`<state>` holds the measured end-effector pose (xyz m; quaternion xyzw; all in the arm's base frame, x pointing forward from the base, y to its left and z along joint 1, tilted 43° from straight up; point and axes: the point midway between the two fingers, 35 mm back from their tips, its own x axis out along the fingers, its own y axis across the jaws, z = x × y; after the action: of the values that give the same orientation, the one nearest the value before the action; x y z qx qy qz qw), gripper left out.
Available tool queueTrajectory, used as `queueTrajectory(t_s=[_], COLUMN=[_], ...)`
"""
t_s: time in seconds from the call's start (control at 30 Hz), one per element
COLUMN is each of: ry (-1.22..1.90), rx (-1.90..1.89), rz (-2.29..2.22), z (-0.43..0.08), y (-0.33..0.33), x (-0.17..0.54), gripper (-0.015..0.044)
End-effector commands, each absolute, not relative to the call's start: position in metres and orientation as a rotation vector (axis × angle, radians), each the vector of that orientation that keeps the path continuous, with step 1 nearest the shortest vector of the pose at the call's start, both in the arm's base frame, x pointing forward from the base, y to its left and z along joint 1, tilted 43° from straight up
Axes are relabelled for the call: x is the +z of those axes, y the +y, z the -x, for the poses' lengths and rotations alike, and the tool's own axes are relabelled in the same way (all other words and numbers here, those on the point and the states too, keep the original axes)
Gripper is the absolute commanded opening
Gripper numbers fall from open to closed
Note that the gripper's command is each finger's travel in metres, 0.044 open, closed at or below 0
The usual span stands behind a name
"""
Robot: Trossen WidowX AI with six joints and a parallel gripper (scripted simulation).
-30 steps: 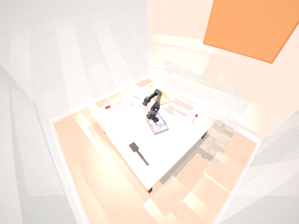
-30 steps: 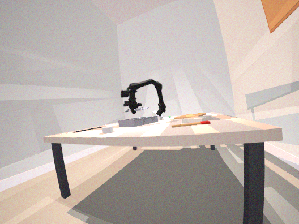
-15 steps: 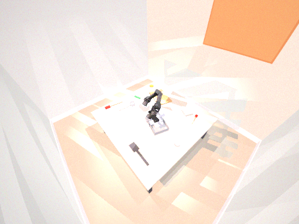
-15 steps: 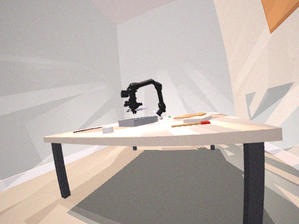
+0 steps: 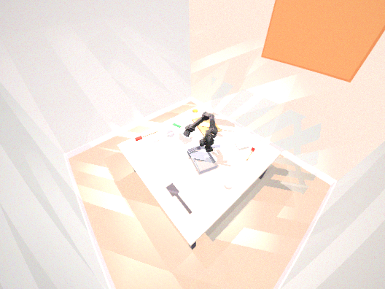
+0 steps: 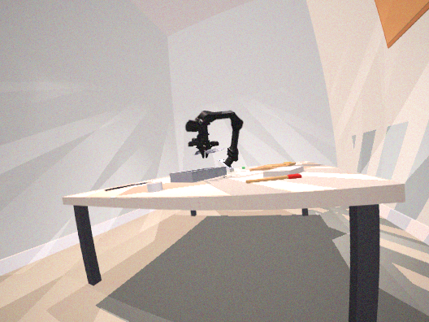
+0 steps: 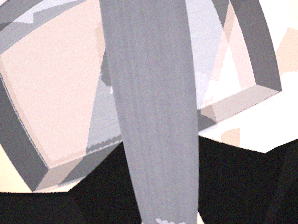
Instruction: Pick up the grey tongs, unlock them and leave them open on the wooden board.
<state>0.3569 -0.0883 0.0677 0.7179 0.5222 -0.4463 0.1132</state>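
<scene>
My gripper [image 5: 208,149] [image 6: 205,156] is shut on the grey tongs [image 6: 215,150] [image 7: 155,100]. It points down and holds them in the air above the near-arm end of the roasting tin [image 5: 208,170] [image 6: 195,176] [image 7: 270,60]. In the exterior view the tongs lie roughly level, with the right end a little higher. In the wrist view they show as one broad grey strip between the black fingers. Whether they are locked or spread cannot be told. The wooden board [image 5: 205,132] is orange and lies beside the arm, partly hidden by it.
A dark spatula [image 5: 183,203] [image 6: 127,186] lies past the tin. A small white cup [image 5: 228,186] [image 6: 154,187] stands near one edge. A white block [image 5: 241,146] [image 6: 283,171] and a red-ended stick [image 5: 252,149] [image 6: 294,176] lie on the board's side. A green piece [image 5: 176,125] lies farther back.
</scene>
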Motion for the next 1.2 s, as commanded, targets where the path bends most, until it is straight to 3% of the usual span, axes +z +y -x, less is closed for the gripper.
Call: queueTrajectory(t_s=[0.0, 1.17], ry=[1.477, 1.189], rx=[-1.394, -1.987], rz=[-2.177, -2.555], z=[-0.358, -0.283], y=[-0.069, 0.070], x=[0.100, 0.263], gripper=[-0.0150, -0.0150])
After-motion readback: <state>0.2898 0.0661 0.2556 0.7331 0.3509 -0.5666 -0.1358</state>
